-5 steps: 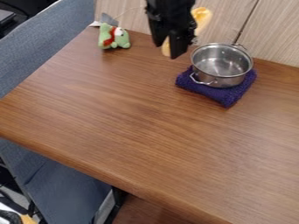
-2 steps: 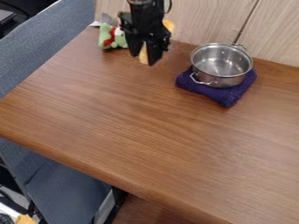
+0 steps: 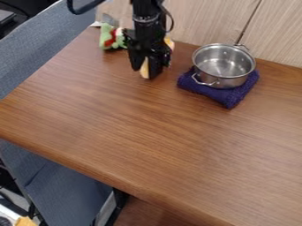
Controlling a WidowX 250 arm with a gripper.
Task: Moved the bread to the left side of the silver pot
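My black gripper (image 3: 145,70) hangs low over the back of the table, left of the silver pot (image 3: 224,66). It is shut on the yellow bread (image 3: 144,69), whose lower end shows between the fingers while another part peeks out behind them at the right. Most of the bread is hidden by the gripper. The pot rests on a folded purple cloth (image 3: 230,95).
A green plush toy (image 3: 107,37) with red and white parts sits at the back left, just beside the gripper and partly behind it. A wood-grain wall (image 3: 200,22) borders the back of the brown table (image 3: 153,132). A grey-blue panel (image 3: 35,53) flanks its left edge.
The gripper has moved left and then down toward the table, carrying the bread away from the pot's side. Pot, cloth and plush toy have stayed where they were.
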